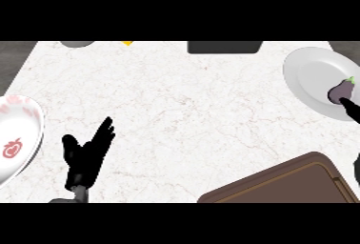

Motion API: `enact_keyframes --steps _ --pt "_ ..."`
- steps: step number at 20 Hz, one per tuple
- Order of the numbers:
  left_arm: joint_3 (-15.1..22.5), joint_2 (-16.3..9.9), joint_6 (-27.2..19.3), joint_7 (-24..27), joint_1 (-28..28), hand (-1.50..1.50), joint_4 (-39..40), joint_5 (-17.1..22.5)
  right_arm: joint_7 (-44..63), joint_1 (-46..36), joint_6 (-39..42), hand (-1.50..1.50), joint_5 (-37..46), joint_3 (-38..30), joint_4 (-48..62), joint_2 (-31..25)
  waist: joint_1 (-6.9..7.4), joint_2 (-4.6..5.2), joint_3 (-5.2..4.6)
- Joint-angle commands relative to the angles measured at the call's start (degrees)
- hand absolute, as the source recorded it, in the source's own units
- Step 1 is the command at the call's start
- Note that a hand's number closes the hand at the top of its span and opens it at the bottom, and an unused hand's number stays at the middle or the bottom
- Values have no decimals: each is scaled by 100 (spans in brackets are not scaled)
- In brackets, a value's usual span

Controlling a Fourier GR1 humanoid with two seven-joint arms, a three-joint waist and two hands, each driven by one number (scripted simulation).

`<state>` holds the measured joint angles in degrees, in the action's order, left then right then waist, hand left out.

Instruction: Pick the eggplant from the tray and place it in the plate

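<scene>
— Head view first. Where is the eggplant (341, 89)?

— On the white plate (309, 71) at the far right, toward its right rim, lying dark purple with a green stem end up. Off the tray (281, 183) already.

— And the right robot hand (351, 108)?

— Just below the eggplant, mostly cut off by the right edge; only a black finger shows, tip touching or nearly touching the eggplant's lower end. Cannot tell how wide the rest stands.

— Left robot hand (88, 152)?

— Lower left, resting over the bench (175, 105), fingers straight and pointing up, thumb spread aside, holding nothing. Well apart from the eggplant.

— Anything else around?

— A second plate (17, 138) at the left edge, white with pink marks and a red apple-like figure. Brown tray with a raised rim at lower right, corner toward the middle. Along the far edge, a dark rectangular thing (225, 46), a grey round thing (77, 43) and a small yellow piece (127, 43), all cut off. Nothing between tray and right plate.

— Surfaces?

— Bench white marble with faint reddish veins; right plate smooth and glossy; eggplant plump and rounded.
</scene>
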<state>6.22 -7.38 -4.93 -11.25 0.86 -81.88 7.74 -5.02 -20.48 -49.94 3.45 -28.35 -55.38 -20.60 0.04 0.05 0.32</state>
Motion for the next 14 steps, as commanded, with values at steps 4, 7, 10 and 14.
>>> enact_keyframes --steps 4,7,10,14 --pt "-101 -75 347 118 298 0 -7 82 -408 780 342 -150 -146 301 -390 411 -7 -11 -33" --pt "-131 89 179 21 -168 0 329 -50 182 1262 69 -150 249 801 -1128 669 -42 -13 -37" --pt "-86 135 112 -150 30 0 38 -111 181 1289 -212 -150 316 922 -1051 1013 -10 -8 -33" --pt "-225 151 132 108 -9 0 257 -250 364 1872 -302 -150 469 1119 -1753 1121 -20 -10 -34"
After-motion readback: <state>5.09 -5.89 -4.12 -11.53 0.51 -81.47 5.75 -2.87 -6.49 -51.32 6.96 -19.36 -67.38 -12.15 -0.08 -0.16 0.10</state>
